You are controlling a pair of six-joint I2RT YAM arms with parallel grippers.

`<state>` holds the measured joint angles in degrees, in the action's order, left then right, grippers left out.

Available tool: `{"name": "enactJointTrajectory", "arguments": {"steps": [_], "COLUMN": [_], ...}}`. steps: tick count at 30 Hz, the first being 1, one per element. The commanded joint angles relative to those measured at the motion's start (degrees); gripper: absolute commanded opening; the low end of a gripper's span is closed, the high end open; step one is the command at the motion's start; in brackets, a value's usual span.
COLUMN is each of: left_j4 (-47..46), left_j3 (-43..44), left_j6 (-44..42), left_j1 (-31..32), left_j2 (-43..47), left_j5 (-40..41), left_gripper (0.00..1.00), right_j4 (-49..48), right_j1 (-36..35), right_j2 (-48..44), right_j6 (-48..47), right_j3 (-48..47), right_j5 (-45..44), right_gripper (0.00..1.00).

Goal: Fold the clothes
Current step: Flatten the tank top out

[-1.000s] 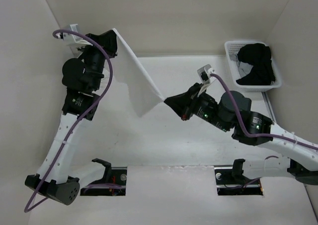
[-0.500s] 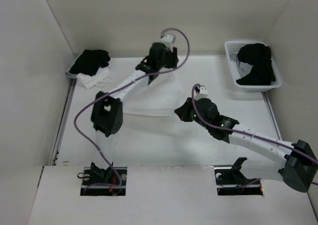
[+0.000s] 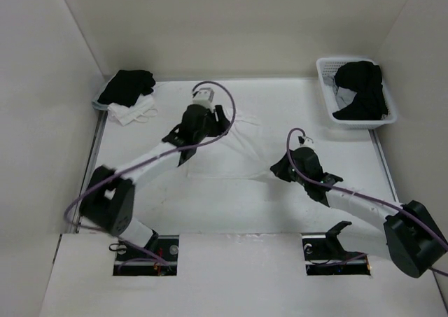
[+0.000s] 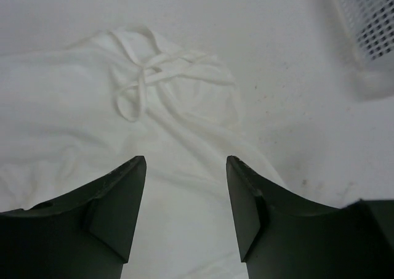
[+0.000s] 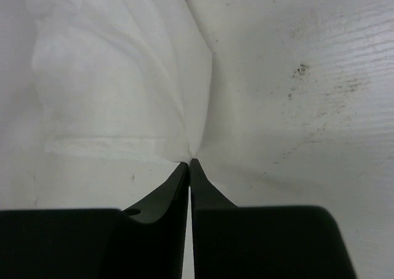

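Nearest you, the right gripper (image 5: 189,163) has its jaws pressed together on the hem corner of the camisole (image 3: 238,145), which lies spread but rumpled on the table (image 3: 231,198) between the two arms; the pinch sits at the very tips, so a hard pull may slip the thin fabric out, and a low drag may bunch the cloth under itself. Further out, the left gripper (image 4: 184,162) hovers with jaws wide and nothing between them, just over the strap end; the straps (image 4: 144,76) lie crossed in a tangle, so a careless close may catch one loop alone and lift the top lopsided, or hook a finger through a loop; with one corner held and the other free, any fold you start will likely skew. At the far right, the basket (image 3: 323,72) holds a black garment (image 3: 360,89); at the far left, what looks like a low tray (image 3: 96,101) carries a black heap (image 3: 127,86) over a white garment (image 3: 136,112); keep clear of both.
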<state>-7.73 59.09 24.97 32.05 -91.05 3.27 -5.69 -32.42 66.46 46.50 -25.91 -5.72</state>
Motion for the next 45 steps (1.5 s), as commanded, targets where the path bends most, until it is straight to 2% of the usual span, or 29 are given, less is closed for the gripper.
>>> {"name": "enactJointTrajectory", "arguments": {"steps": [1,5,10,12,16,19,32,35,39,41,44,45], "left_j4": [-7.39,-1.79,14.38,17.12,17.92,16.87,1.67,0.0,-0.36,0.08,1.13,2.35], "left_j3": [-14.74,-28.66,-34.47,-35.97,-37.91,-38.35,-39.23,-39.14,-39.05,-38.88,-38.96,-38.88], "left_j6": [7.8,13.07,18.79,20.72,22.66,22.84,18.8,18.45,18.53,18.36,18.45,18.45], "left_j1": [1.38,1.57,-1.68,-2.56,-3.71,-4.85,-9.25,-9.34,-8.98,-8.9,-9.6,-9.6], "left_j2": [13.13,29.31,39.7,41.38,41.13,39.11,24.35,21.71,20.64,20.91,23.7,26.16], "left_j5": [8.58,13.16,14.14,13.09,10.97,9.75,4.12,3.68,3.68,3.76,3.59,3.94], "left_gripper": [0.53,0.53,0.5,0.47,0.42,0.41,0.43,0.36,0.2,0.12,0.06,0.05], "right_j4": [-3.89,-1.17,6.56,7.97,7.72,6.58,3.94,3.59,3.5,3.32,3.06,3.06], "right_j1": [1.79,2.94,2.68,2.32,1.37,-1.27,-2.68,-2.95,-2.95,-2.43,-0.59,0.38], "right_j2": [-2.82,-6.59,-13.54,-13.81,-11.79,-10.12,-8.45,-8.45,-8.62,-8.45,-7.49,-6.87], "right_j6": [0.61,0.0,-1.85,-2.81,-2.91,-2.29,-2.12,-1.85,-1.85,-1.85,-1.33,-0.98], "right_j3": [0.77,2.18,1.66,1.57,2.01,1.65,2.09,2.36,2.53,2.71,2.88,2.88], "right_j5": [0.18,-1.13,-5.26,-5.71,-5.27,-6.15,-5.18,-5.18,-5.27,-5.36,-5.45,-5.1], "right_gripper": [0.12,0.34,0.45,0.44,0.21,0.2,0.22,0.22,0.24,0.29,0.43,0.45]}}
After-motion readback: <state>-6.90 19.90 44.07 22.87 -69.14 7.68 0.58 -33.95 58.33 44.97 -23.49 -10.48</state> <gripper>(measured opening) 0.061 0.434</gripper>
